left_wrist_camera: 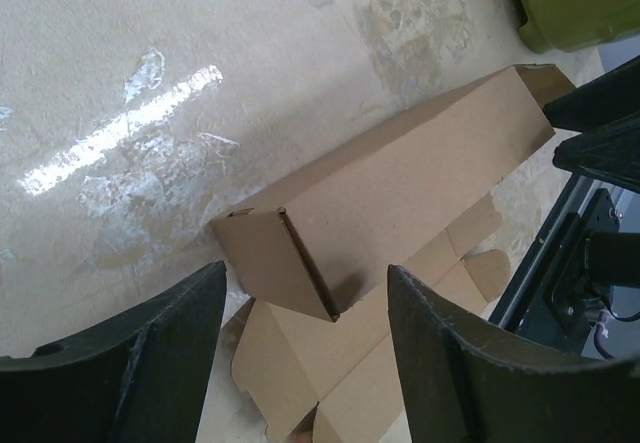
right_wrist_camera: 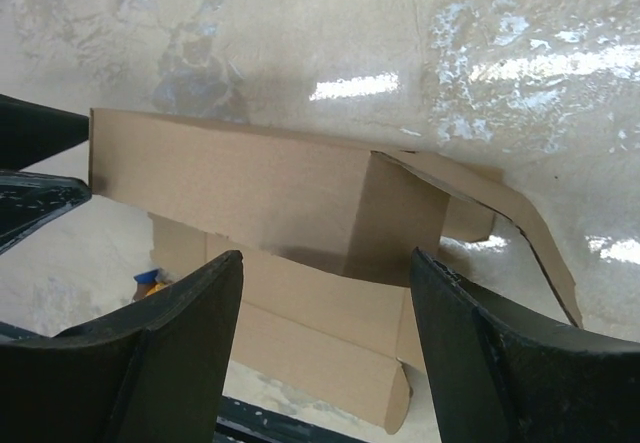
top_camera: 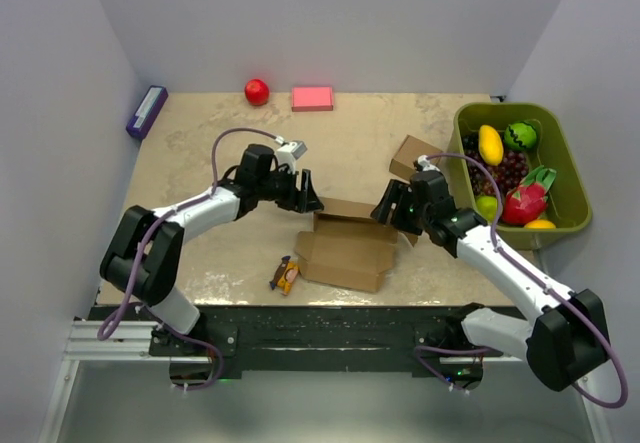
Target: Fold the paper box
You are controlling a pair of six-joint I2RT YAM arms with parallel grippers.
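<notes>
Left gripper (left_wrist_camera: 305, 281) is wide open and holding nothing. The paper box (left_wrist_camera: 400, 173) end sits just ahead, lined up between its fingers, with no contact that I can see. Right gripper (right_wrist_camera: 328, 263) is the same: open, empty, straddling the opposite end. A loose side flap (right_wrist_camera: 470, 183) splays out past one of its fingers. One wall is up; the front panel lies flat below both grippers. Suggest centring each end in the jaws, tucking that flap inward first, then pressing evenly from both sides without crushing the wall.

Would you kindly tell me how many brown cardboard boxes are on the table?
2. The paper box lies half-folded at centre front; a smaller box sits beside the green bin. I see none hidden.
</notes>
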